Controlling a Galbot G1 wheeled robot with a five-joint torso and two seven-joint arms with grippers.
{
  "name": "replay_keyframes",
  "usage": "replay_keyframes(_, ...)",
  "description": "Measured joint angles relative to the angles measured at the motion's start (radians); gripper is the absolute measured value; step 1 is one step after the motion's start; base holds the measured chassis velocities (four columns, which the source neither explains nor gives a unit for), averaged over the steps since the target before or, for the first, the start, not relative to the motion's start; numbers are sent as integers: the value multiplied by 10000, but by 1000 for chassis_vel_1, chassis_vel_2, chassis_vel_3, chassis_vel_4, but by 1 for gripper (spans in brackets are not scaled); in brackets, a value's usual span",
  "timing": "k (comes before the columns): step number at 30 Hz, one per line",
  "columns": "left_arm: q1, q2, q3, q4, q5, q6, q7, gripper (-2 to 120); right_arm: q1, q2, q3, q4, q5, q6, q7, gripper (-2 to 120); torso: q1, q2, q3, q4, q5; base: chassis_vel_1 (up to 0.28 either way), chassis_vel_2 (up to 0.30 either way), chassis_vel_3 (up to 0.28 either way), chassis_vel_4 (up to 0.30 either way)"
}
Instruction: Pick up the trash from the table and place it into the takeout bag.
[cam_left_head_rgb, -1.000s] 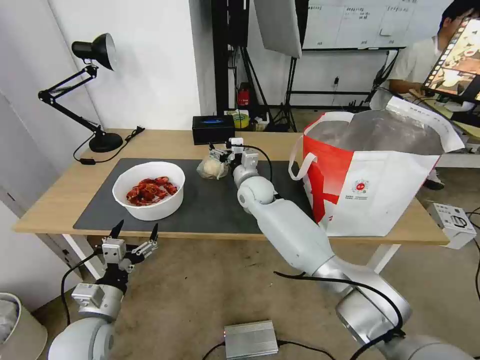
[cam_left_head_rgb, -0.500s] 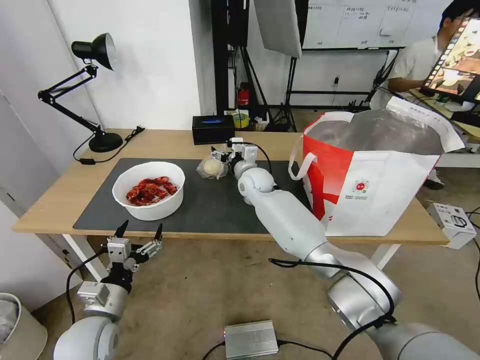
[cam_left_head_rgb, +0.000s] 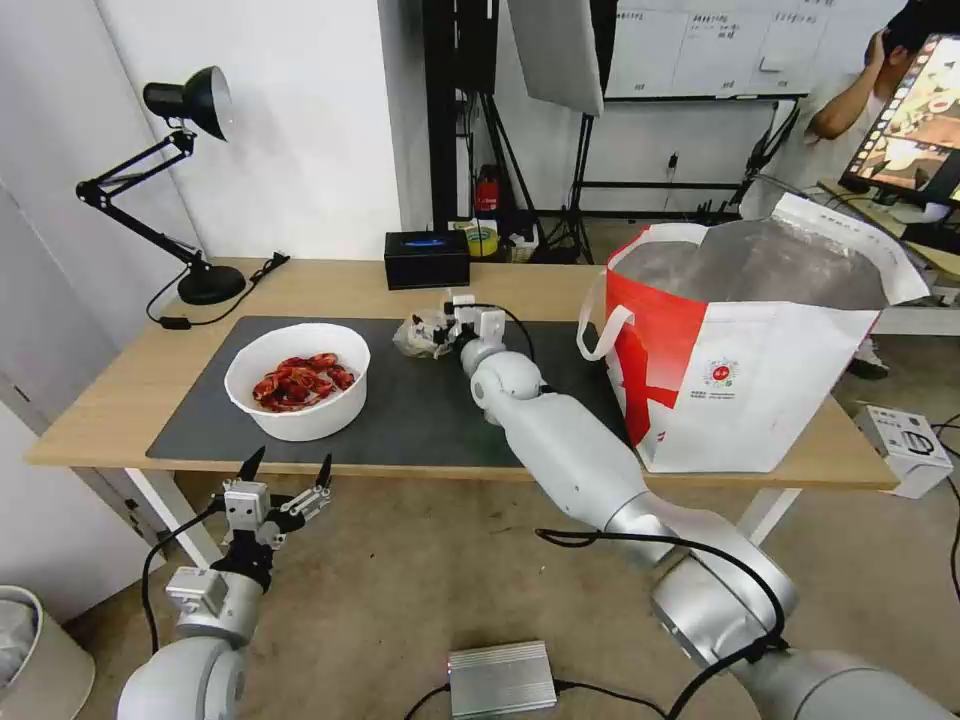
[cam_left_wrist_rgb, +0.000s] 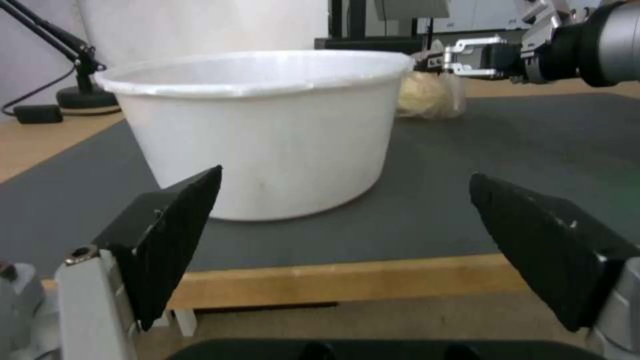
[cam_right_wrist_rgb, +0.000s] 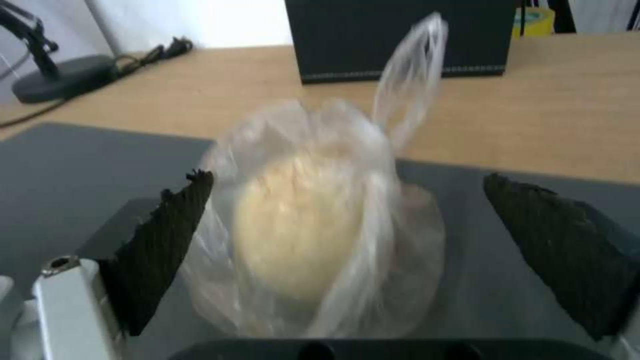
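Note:
A small clear bag with a pale lump lies on the dark grey mat of the table. My right gripper is open around it, one black finger on each side. A white bowl of red shells stands at the mat's left. My left gripper is open a little above table height, in front of the table edge, facing the bowl. The takeout bag, white with a red side panel, stands open on the table's right end.
A black tissue box sits just behind the clear bag. A black desk lamp stands at the table's back left. A silver box lies on the floor between my arms.
My right gripper has come down so its fingers now straddle the clear bag. My left gripper has sunk a little lower in front of the table.

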Motion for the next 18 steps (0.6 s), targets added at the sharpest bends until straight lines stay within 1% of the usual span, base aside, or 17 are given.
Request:
replay_keyframes(14,109,-35,62,95,140,-136,49,100,-11,1,9,-452,-104,255,-250,100,0,0,0,0,0,0,0,0,0)
replay_keyframes(16,109,-45,68,91,150,-137,50,100,-10,2,7,-494,-105,269,-278,99,-1,0,0,0,0,0,0,0,0)
replay_keyframes(18,116,-72,76,78,167,-139,50,100,-22,3,7,-558,-100,305,-313,93,0,1,0,0,0,0,0,0,0)
